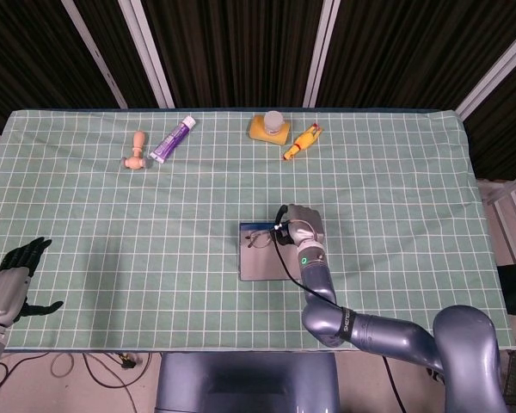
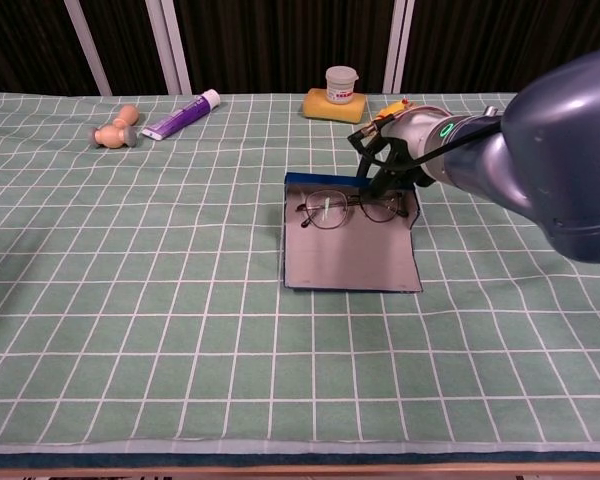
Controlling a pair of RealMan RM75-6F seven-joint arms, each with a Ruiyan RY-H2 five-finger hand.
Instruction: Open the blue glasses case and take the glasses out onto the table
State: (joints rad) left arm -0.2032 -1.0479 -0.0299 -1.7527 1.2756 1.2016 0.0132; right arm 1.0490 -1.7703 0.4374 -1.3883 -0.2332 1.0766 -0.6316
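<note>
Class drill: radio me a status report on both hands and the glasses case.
Left hand open, idle at table edge. Right hand gripping case's far edge. Blue case open flat. Nothing blocking.
</note>
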